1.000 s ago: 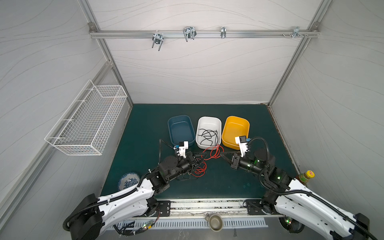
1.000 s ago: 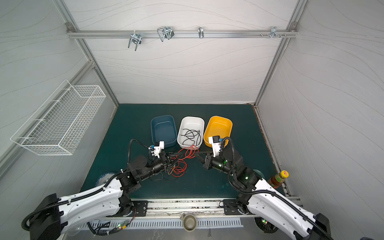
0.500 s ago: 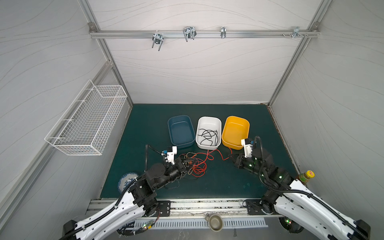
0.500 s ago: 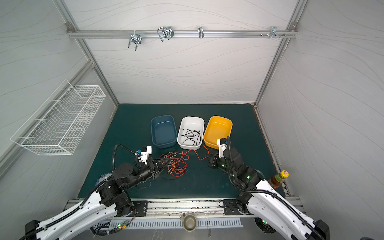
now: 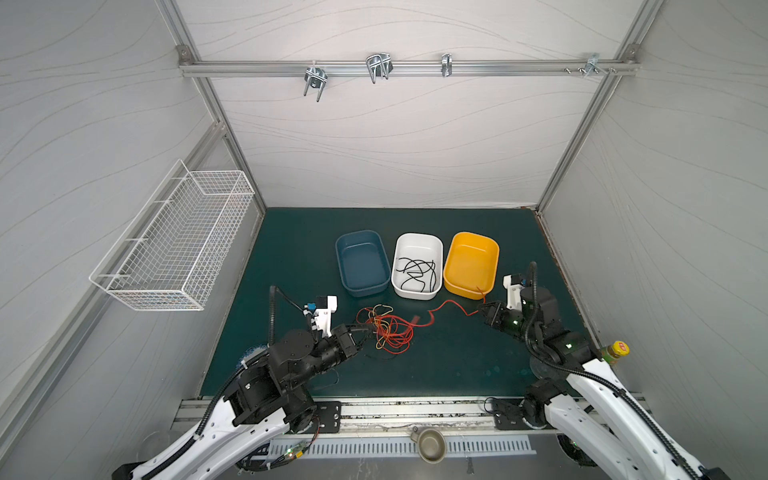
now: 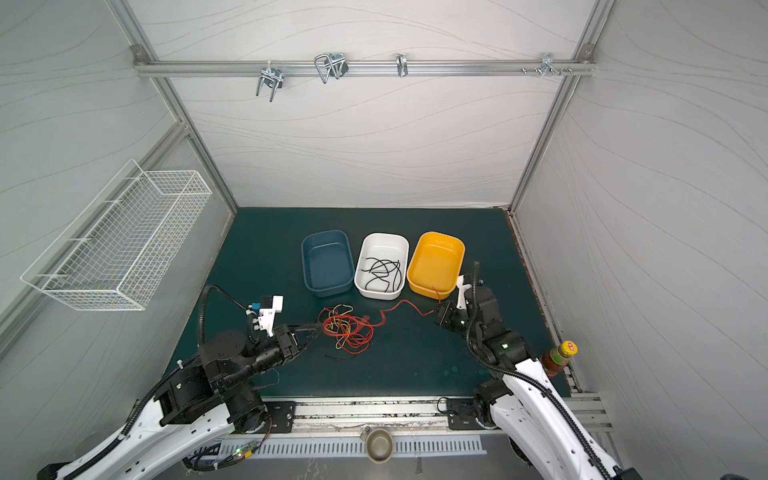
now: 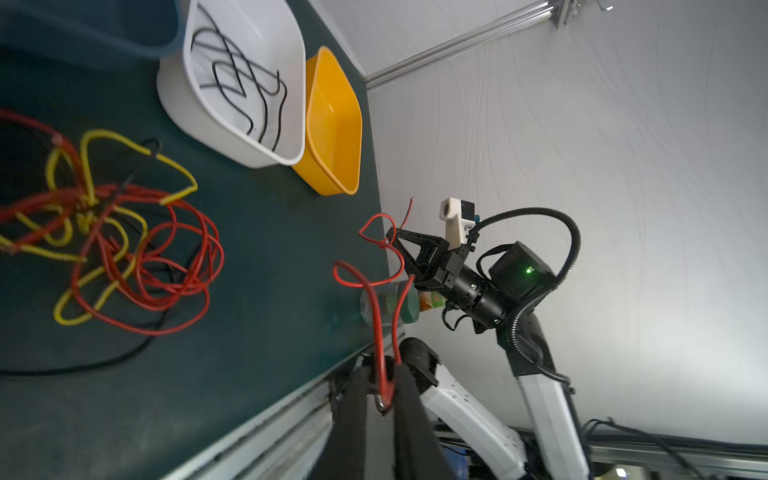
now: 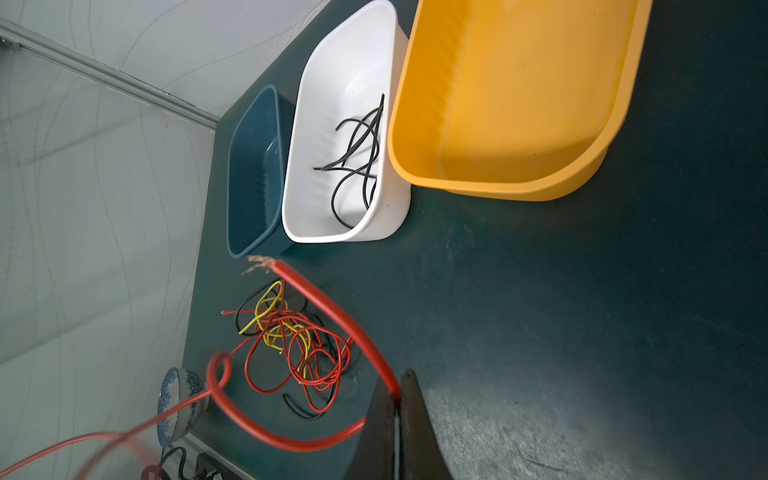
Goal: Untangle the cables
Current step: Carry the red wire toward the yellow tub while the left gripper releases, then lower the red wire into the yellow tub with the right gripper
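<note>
The right gripper pinches a red cable leading from the tangle. The left gripper straddles a red loop; I cannot tell whether it grips.

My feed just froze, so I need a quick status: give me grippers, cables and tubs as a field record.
right gripper: shut on a red cable
left gripper: jaws slightly apart, red loop between them
tangle: red, yellow and black cables on the mat
white tub: black cables inside
blue tub: empty
yellow tub: empty
</note>
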